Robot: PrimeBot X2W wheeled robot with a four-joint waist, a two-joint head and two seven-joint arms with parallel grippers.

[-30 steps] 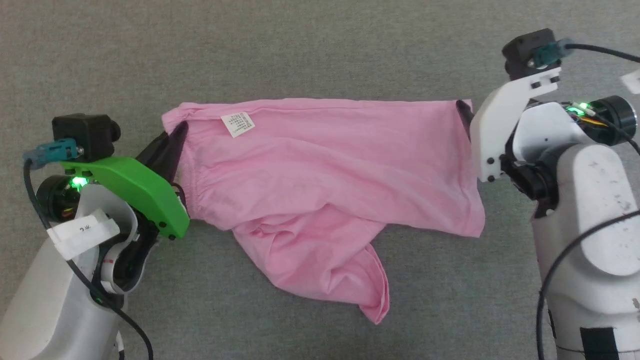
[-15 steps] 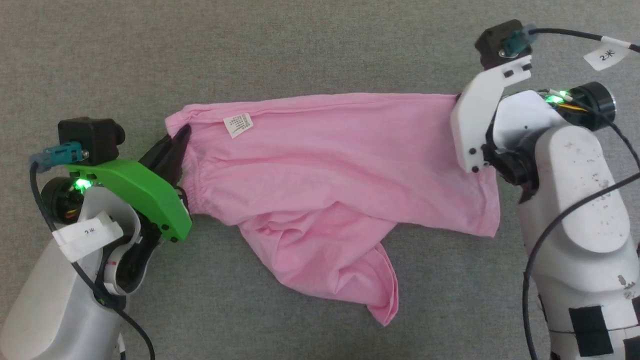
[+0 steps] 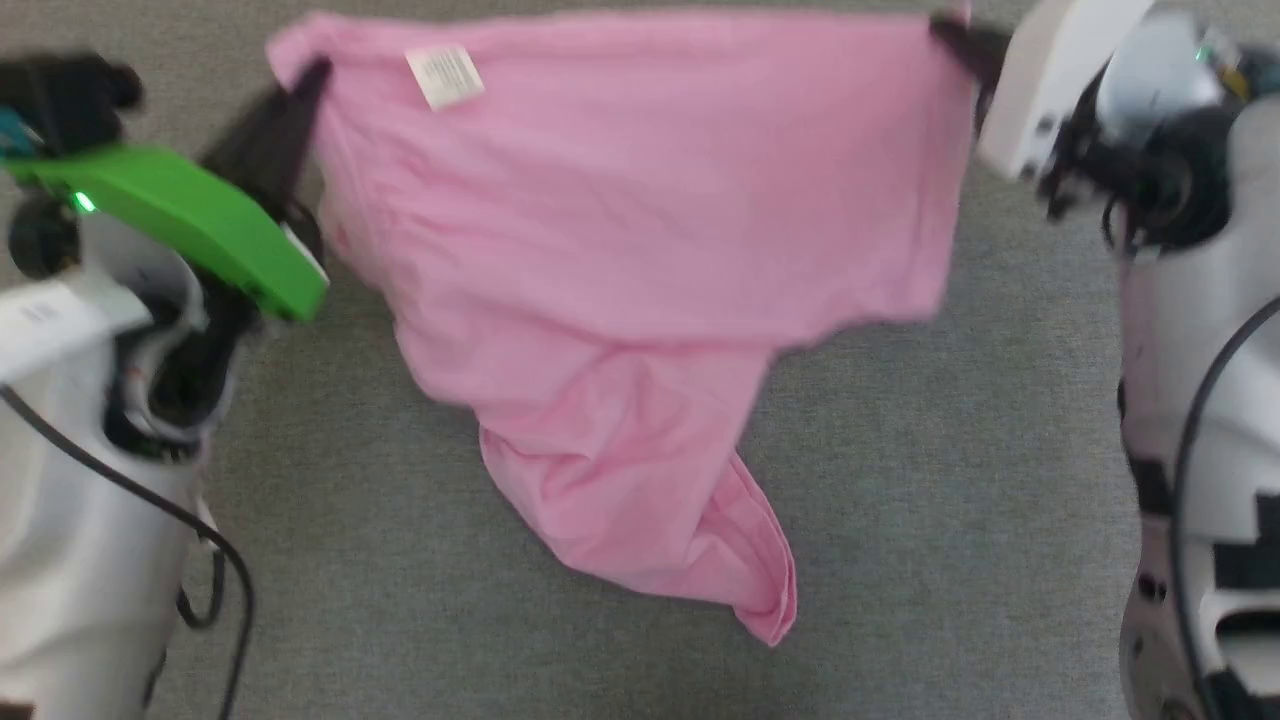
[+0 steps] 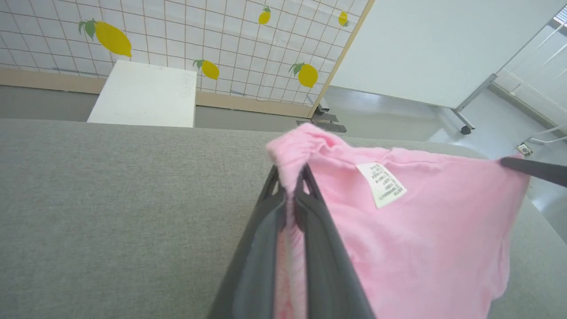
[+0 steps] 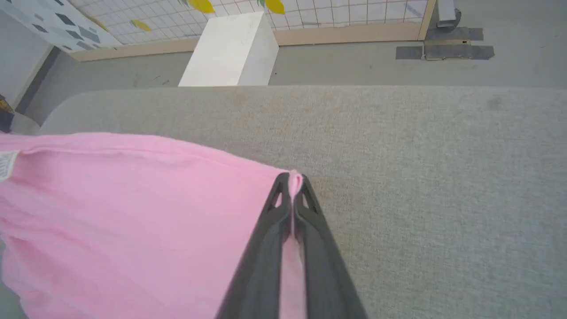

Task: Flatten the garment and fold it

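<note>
Above the grey cloth tabletop [image 3: 950, 480], the thin light-pink jersey garment [image 3: 620, 230] stretches crosswise, with the left gripper [image 4: 290, 173] and right gripper [image 5: 290, 178] each clamped on one upper corner.

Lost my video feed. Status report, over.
Left gripper shut on garment, gathered corner. Right gripper shut on opposite corner. Top edge stretched between them, lower part bunched. Nothing visible in the way.

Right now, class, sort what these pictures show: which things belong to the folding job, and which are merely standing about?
Belonging to the job: light-pink thin jersey garment; left pincer and right pincer, each shut on an upper corner of it; grey cloth-covered work surface.
Merely about: white rectangular box; white tiled wall with yellow lemons.
</note>
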